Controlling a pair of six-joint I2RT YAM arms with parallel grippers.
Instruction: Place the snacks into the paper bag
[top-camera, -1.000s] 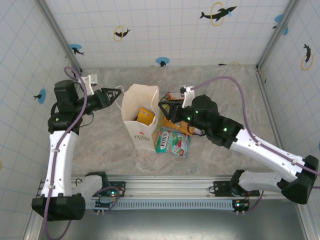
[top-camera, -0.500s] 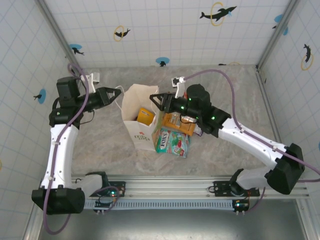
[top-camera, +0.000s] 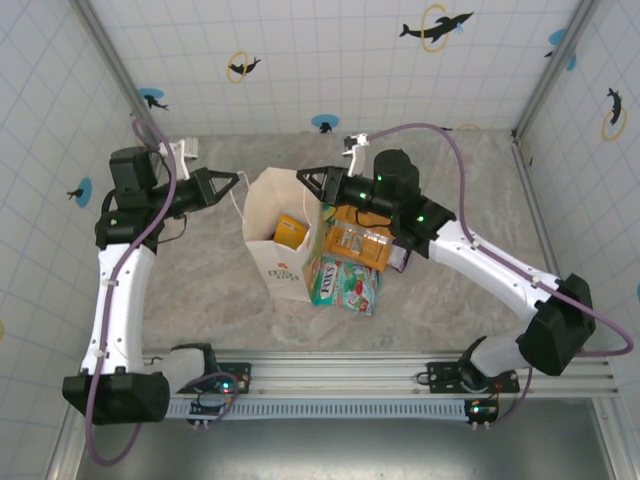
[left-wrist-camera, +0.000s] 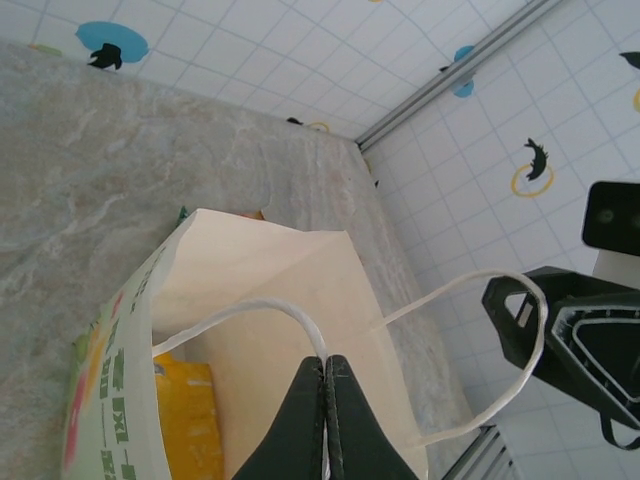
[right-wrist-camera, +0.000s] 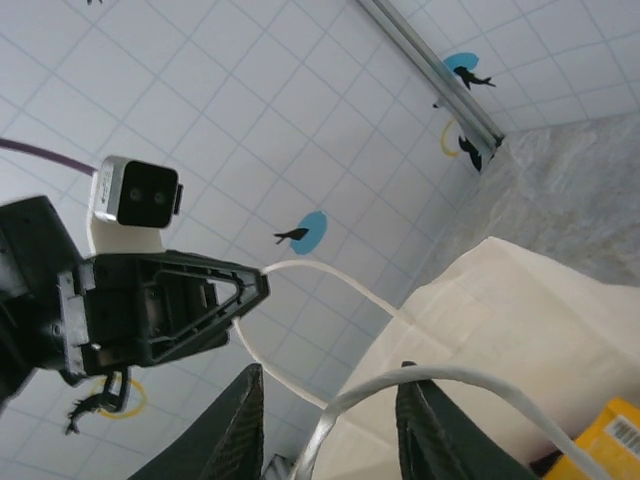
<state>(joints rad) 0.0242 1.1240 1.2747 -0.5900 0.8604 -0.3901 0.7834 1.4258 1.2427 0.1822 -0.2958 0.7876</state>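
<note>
Left claw is pinched fully closed on the left handle. The wrist camera shows the cord caught right between the two fingertips, so that side of the bag is held up and out. The bag stands upright mid-table, mouth open, and I can see one yellow packet already down inside it.

Right claw is up at the bag's right rim with its fingers partly open and nothing gripped. From its own camera the right handle arcs across just ahead of the fingertips. It looks to sit between them or draped over one, and I can't tell which, but it isn't clamped.

Out on the table, the orange packet lies just right of the bag, under the right arm. The teal packet lies flat against the bag's near right corner.

My read: we're on the step of holding the mouth open, with one snack in and at least two to go.

Next I'd either close the right claw on that handle to spread the mouth wider, or back it clear of the loop and drop to the orange packet. If I go for the packet, the claw has to come out clean, because a snagged cord would drag the bag over. The packets are flat and glossy, so I'd pinch one by an edge.
</note>
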